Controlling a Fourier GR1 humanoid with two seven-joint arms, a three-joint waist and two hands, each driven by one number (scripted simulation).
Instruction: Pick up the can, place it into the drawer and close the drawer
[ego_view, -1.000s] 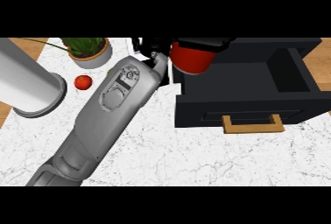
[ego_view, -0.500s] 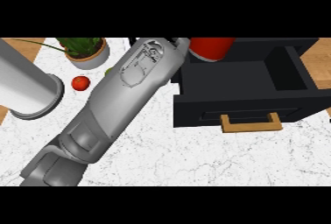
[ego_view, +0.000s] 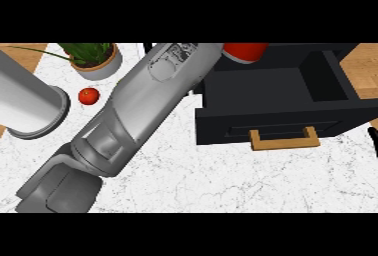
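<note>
A grey forearm ran diagonally from the lower left of the head view up toward the top, just left of the open drawer. Its hand lay past the upper limit of the scene, so whether the fingers were apart, together or clamped on anything could not be told. The red can showed at the top, only its lower part visible, over the drawer's back left corner and just right of the forearm's upper end; what held it could not be seen.

At the far right, beside the drawer's front right corner, a thin black sliver of something dark showed, too little to identify.

The desk was white marble with grey veins; a wooden surface showed beyond it at the upper left and upper right corners. The drawer was black, pulled out, with a wooden handle on its front face.

Left of the drawer, beyond the forearm, stood a potted plant, a small tomato below it, and a tall pale cylinder farther left still. The forearm crossed between these things and the drawer.
</note>
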